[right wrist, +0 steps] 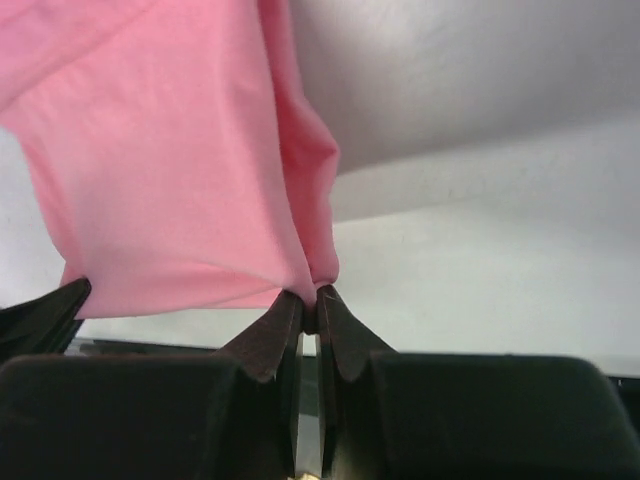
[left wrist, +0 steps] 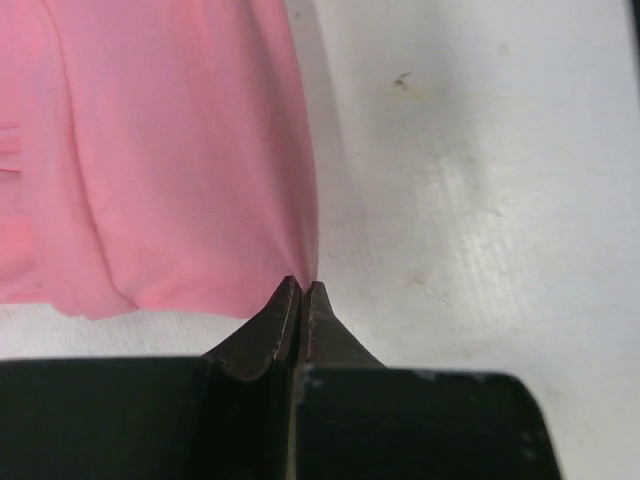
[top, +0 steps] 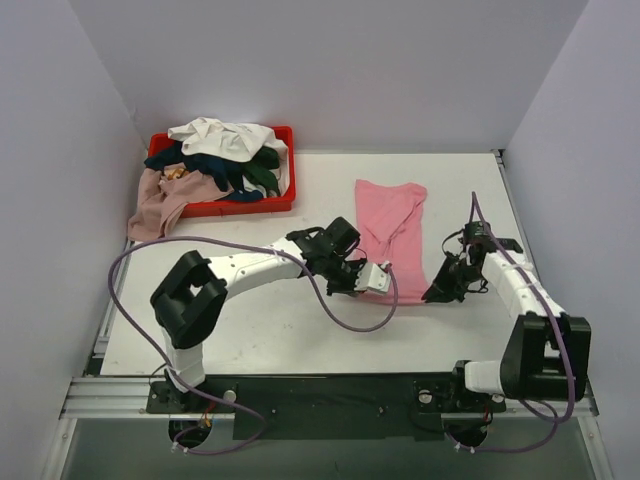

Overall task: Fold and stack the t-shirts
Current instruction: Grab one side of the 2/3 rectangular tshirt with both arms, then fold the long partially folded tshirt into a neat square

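A bright pink t-shirt (top: 392, 232) lies on the white table, folded into a long narrow strip running front to back. My left gripper (top: 373, 283) is at its near left corner, shut on the hem; in the left wrist view the tips (left wrist: 302, 287) pinch the edge of the pink cloth (left wrist: 170, 170). My right gripper (top: 438, 291) is at the near right corner, shut on bunched pink cloth (right wrist: 170, 170), which rises from its tips (right wrist: 308, 297). The other t-shirts, white (top: 222, 137), navy and dark green (top: 228, 172) and dusty mauve (top: 158, 203), are piled at the back left.
A red plastic tray (top: 230, 208) at the back left holds the pile, and the mauve shirt hangs over its left side. Purple cables loop from both arms across the table. Walls close in the table at the left, back and right.
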Robot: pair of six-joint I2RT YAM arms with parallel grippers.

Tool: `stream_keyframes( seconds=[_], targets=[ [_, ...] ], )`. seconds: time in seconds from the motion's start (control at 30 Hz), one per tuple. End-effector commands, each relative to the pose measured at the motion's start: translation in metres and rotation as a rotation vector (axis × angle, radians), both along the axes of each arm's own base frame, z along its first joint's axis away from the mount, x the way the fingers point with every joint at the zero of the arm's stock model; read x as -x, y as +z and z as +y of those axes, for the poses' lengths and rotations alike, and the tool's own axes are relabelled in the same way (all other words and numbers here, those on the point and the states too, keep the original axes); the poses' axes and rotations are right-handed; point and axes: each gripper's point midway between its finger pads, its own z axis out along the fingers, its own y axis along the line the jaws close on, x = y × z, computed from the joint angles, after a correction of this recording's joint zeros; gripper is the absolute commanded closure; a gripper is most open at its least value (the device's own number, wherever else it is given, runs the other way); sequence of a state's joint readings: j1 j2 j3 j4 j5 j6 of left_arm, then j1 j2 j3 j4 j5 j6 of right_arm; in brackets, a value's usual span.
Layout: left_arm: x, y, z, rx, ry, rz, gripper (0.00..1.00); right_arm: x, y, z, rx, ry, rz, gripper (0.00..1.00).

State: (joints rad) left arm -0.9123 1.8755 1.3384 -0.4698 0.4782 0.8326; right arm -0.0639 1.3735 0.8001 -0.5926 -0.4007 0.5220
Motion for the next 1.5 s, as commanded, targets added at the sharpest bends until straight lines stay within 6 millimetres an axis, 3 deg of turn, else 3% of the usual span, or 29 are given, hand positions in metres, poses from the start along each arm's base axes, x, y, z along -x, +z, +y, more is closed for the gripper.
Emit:
stream_keyframes(
  seconds=[0.0,0.1,0.27,0.37,0.47,0.63,0.77,0.9,1.0,1.03,1.13,1.3,1.47],
  targets=[
    [0.051,0.048,0.045,-0.100,0.027,0.208,1.00,0.057,0.021,0.003,0.025,0.076,0.087,1.00],
    [0.067,0.065,0.064,-0.126,0.007,0.232,1.00,0.092,0.037,0.014,0.036,0.151,0.113,1.00],
    [0.107,0.113,0.097,-0.132,-0.056,0.308,1.00,0.132,0.069,0.038,-0.059,0.214,0.136,1.00],
    [0.119,0.135,0.111,-0.121,-0.051,0.359,1.00,0.144,0.087,0.043,-0.075,0.234,0.126,1.00],
    [0.115,0.152,0.108,-0.056,-0.017,0.427,1.00,0.135,0.104,0.047,-0.094,0.237,0.089,1.00],
    [0.045,0.153,0.083,0.020,0.176,0.429,1.00,0.081,0.110,0.037,-0.016,0.218,0.003,1.00],
    [-0.012,0.144,0.071,0.036,0.275,0.412,1.00,0.034,0.095,0.025,-0.039,0.147,-0.021,1.00],
    [-0.053,0.126,0.061,0.046,0.320,0.413,1.00,-0.009,0.078,0.006,0.014,0.123,-0.035,1.00],
    [-0.078,0.103,0.050,0.037,0.359,0.450,1.00,-0.033,0.063,0.005,-0.001,0.122,-0.002,1.00],
    [-0.084,0.105,0.046,0.046,0.364,0.442,1.00,-0.038,0.055,0.005,-0.004,0.122,0.022,1.00],
    [-0.103,0.079,0.041,0.017,0.393,0.459,1.00,-0.050,0.046,0.000,0.014,0.113,0.041,1.00],
    [-0.132,0.057,0.029,0.017,0.429,0.430,1.00,-0.063,0.025,-0.001,0.002,0.098,0.086,1.00],
    [-0.153,0.035,0.020,0.024,0.461,0.401,0.88,-0.086,0.015,-0.004,0.016,0.080,0.084,1.00]
  ],
)
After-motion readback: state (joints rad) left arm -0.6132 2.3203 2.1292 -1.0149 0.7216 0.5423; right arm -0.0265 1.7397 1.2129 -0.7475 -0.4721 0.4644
